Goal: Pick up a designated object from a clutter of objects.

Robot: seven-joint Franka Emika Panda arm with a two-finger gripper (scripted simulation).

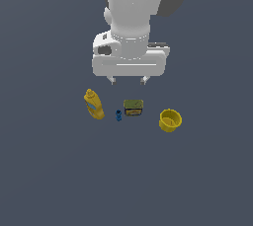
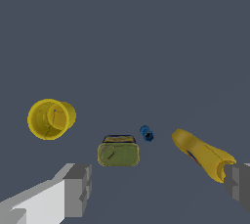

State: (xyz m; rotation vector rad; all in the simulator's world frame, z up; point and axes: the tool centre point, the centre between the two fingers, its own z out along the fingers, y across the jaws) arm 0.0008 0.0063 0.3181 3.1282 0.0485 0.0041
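Note:
The designated object is a squat olive-green can (image 1: 133, 107) (image 2: 118, 152) with a yellow-orange label, lying in the middle of the clutter. A tiny blue object (image 1: 118, 115) (image 2: 146, 133) lies close beside it, toward the exterior view's left. Further that way a yellow squeeze bottle (image 1: 94, 104) (image 2: 201, 153) leans, and a yellow cup (image 1: 170, 120) (image 2: 50, 118) sits at the exterior view's right. My gripper (image 1: 128, 80) (image 2: 158, 189) hangs open above and behind the can, touching nothing, its grey fingers (image 2: 78, 189) spread wide.
The items rest in a loose row on a plain dark grey-blue floor (image 1: 59, 170). The white arm body (image 1: 131, 18) rises behind the row.

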